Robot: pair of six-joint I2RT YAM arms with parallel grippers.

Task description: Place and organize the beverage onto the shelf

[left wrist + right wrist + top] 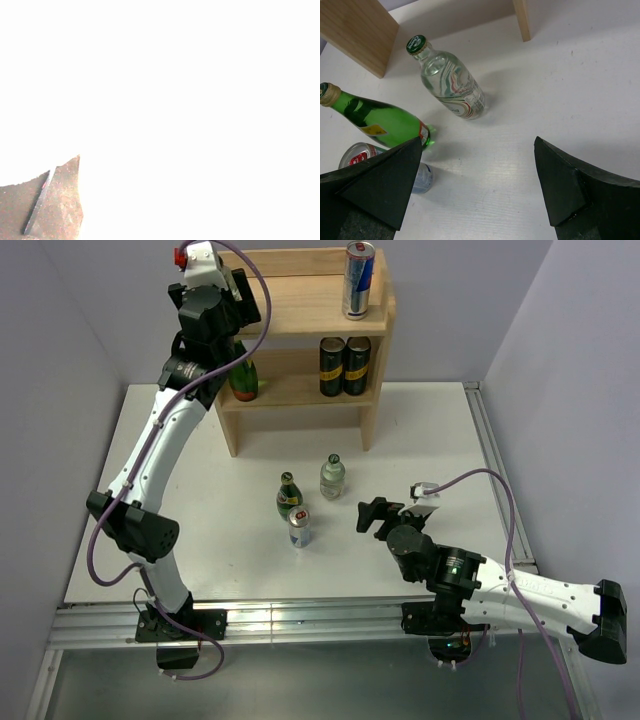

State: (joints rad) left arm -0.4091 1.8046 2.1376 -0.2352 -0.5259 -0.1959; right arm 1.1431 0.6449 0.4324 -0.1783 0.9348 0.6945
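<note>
The wooden shelf (300, 310) stands at the back. A silver-and-blue can (358, 280) stands on its top board. Two dark drinks with yellow labels (345, 366) and a green bottle (243, 378) stand on its lower tier. On the table stand a green bottle (289, 496), a clear bottle (332, 476) and a can (299, 528). My left gripper (240, 305) is raised at the shelf's left end, above the green bottle there; its fingers are spread open and its wrist view is washed out white. My right gripper (378, 515) (480, 190) is open and empty, right of the three drinks on the table.
The right wrist view shows the clear bottle (452, 85), the green bottle (380, 120) and the can (422, 177) ahead to the left, with the shelf's side panel (355, 30) and leg (522, 20) behind. A metal rail (300, 620) runs along the near edge of the table.
</note>
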